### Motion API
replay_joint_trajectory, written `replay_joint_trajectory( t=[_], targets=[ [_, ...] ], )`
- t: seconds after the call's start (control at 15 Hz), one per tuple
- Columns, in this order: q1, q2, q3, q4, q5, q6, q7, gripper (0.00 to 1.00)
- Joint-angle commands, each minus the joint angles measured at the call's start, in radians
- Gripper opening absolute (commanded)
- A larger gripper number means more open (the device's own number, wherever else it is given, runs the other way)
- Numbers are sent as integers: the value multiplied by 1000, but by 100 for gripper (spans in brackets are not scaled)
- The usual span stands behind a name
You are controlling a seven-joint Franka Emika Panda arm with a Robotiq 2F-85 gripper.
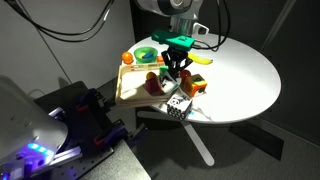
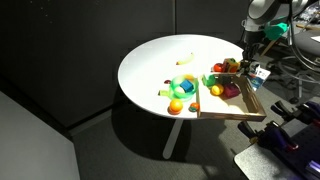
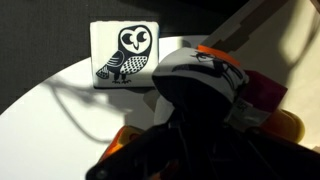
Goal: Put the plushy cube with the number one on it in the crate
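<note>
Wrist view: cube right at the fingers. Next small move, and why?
Probably nudge toward the crate interior, then release. The black, white and orange cube sits right against the gripper, apart from the owl cube on the table, and the gripper hangs by the crate's edge. The grip is hidden; no number reads.

Both exterior views overlook the round table (image 1: 250,85) (image 2: 150,70) from different sides; the wrist view hovers close above.
</note>
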Motion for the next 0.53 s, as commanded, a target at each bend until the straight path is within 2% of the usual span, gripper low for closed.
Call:
replay_joint_trajectory(
  t=[0.0,0.27,0.33,0.4,0.47],
  targets=[
    [6,-23,2,-45,-25,53,22,5],
    [21,-13,7,-77,-29,134,37,5],
    [26,-10,7,-84,-31,155,43,11],
    [32,-5,4,-88,-38,170,54,40],
    [37,-2,2,-93,-42,184,63,39]
  ],
)
